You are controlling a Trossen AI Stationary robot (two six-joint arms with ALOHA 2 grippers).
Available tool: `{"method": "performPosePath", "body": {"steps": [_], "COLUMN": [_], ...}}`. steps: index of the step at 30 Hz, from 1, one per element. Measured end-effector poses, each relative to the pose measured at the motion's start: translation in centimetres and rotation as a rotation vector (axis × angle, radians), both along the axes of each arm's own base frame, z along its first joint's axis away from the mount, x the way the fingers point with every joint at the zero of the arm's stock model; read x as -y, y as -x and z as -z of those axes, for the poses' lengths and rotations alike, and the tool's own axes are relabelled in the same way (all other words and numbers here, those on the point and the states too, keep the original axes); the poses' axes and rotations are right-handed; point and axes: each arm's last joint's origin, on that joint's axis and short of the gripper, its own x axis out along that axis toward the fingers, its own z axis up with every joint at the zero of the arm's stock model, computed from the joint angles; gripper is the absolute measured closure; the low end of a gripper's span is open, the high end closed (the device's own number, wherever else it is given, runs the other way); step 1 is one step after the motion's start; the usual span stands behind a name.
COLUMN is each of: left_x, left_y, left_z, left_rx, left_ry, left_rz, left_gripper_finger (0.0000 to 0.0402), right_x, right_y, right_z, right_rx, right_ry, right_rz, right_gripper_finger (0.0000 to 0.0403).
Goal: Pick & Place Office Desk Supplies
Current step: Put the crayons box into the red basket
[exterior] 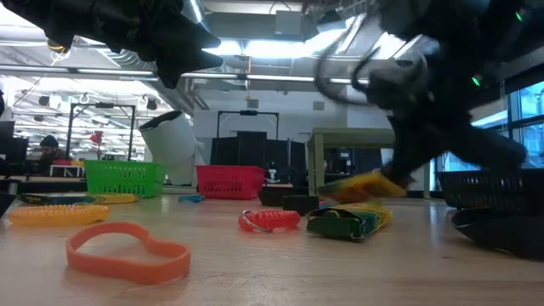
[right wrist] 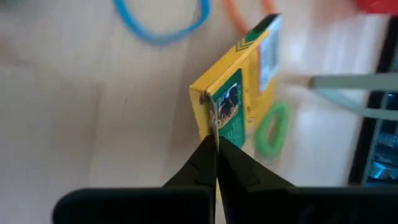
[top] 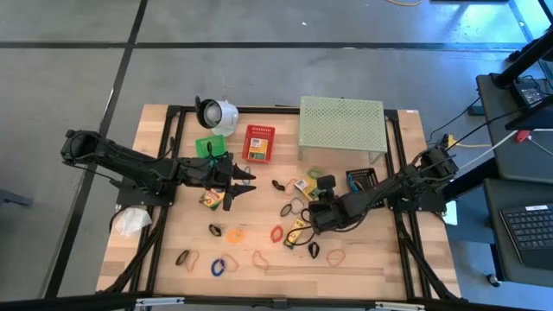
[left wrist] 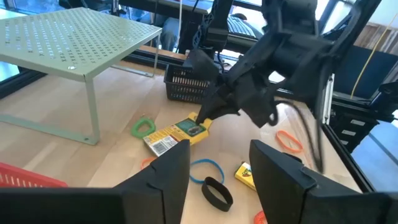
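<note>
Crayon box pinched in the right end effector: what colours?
Yellow cardboard crayon box with a green front panel; clearest in the right wrist view.

Right gripper (right wrist: 214,146) jaws closed, left gripper (left wrist: 214,165) jaws apart, hovering

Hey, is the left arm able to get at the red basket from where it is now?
Probably yes: the red basket sits just beyond the open left end effector, with nothing between them.
</note>
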Motion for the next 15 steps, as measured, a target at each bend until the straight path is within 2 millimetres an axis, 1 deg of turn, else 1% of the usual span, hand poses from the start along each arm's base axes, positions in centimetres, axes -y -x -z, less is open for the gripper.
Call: {"method": "performPosePath", "body": {"steps": [7, 10, 15], "left_x": [0.0, 0.0, 0.0], "left_y": [0.0, 0.0, 0.0], "left_z": [0.0, 0.0, 0.0], "left_rx": [-0.002, -0.004, -0.005], "left_ry": [-0.030, -0.063, -0.111], "left_rz": [0.006, 0.013, 0.022], "left_gripper_finger": [0.0240, 0.0242, 0.0243], "right_x": [-0.8, -1.0, -1.3], "right_y": [-1.7, -2.2, -3.4], "right_z": [-3.2, -4.6, -7.6], "right_rx": [0.041, 0.063, 0.124], "right_ry": [-0.010, 0.013, 0.017], "right_rz": [-0.007, 0.002, 0.010], "right_gripper_finger": [0.0402, 0.0402, 0.0402]}}
